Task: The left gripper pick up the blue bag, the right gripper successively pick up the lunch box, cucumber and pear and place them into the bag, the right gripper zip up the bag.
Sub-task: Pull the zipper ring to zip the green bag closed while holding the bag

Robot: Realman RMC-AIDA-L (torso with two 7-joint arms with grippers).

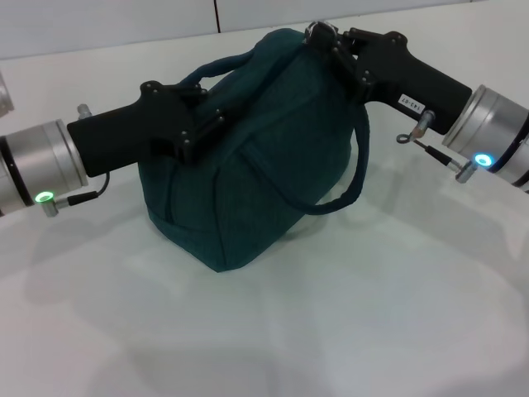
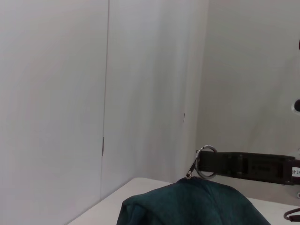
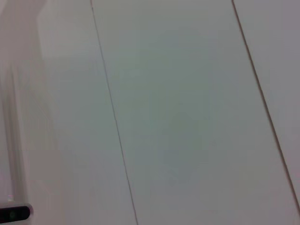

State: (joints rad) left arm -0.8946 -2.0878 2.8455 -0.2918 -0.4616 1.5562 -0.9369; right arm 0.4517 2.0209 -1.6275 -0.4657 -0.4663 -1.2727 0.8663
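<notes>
Seen from the head camera: a dark teal-blue bag [image 1: 248, 157] standing on a white table [image 1: 347, 331], filling the upper centre of the frame. One carry handle [image 1: 351, 178] looping down over its right side; the other handle [image 1: 221, 68] arching over the top left.

Reaching in from the left edge, the left gripper [image 1: 202, 124], black, pressed against the bag's upper left flank just under that arched handle. Fingers apparently closed on the fabric or strap there, though impossible to tell exactly what lies between them. Silver wrist [image 1: 37, 165] with a green light at the left edge.

Coming in from the upper right, the right gripper [image 1: 326, 41], black, its tip at the very top of the bag, pinched together on a small metal zipper ring [image 1: 318, 31]. Silver wrist [image 1: 492, 128] with a blue-green light at the right edge. A small white label [image 1: 411, 102] on the gripper body, its printing too small to read.

Left wrist camera: pale wall panels [image 2: 93, 93], the bag's top [image 2: 192, 204] at the bottom centre, and the metal ring [image 2: 206, 161] held at the tip of the black right gripper [image 2: 213, 165] stretching in from the right edge.

Right wrist camera: only pale wall panels with thin seams [image 3: 115, 122].
</notes>
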